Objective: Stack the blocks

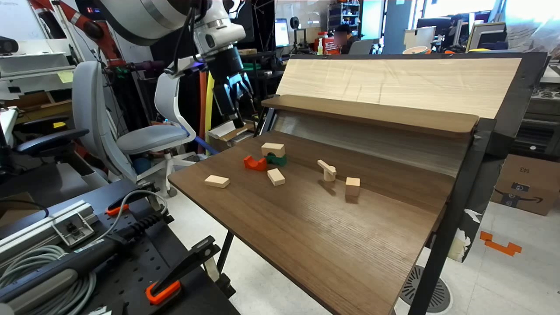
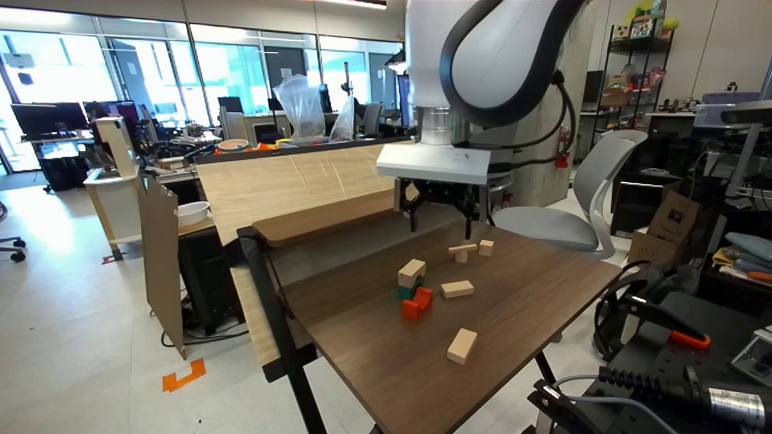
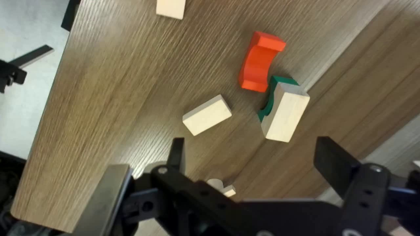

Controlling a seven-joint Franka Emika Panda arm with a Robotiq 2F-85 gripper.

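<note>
A green block (image 1: 276,160) lies on the table with a pale arched wooden block (image 1: 273,149) on top of it; the pair also shows in the wrist view. A red-orange curved block (image 3: 257,65) lies beside them, hollow side up. A pale rectangular block (image 3: 207,115) lies near the pair, and another pale block (image 2: 462,346) lies nearer the table edge. A pale cylinder (image 2: 462,257) stands with a thin wooden bar (image 2: 462,248) across its top. A pale cube (image 1: 352,187) sits beyond it. My gripper (image 3: 251,141) is open and empty, above the table and apart from the blocks.
The brown table (image 1: 315,227) has a raised brown shelf (image 1: 372,114) and a slanted pale board (image 1: 393,83) along its back. A black cart (image 1: 144,249) with cables and clamps stands beside the table. A grey chair (image 2: 543,226) stands by the table's end.
</note>
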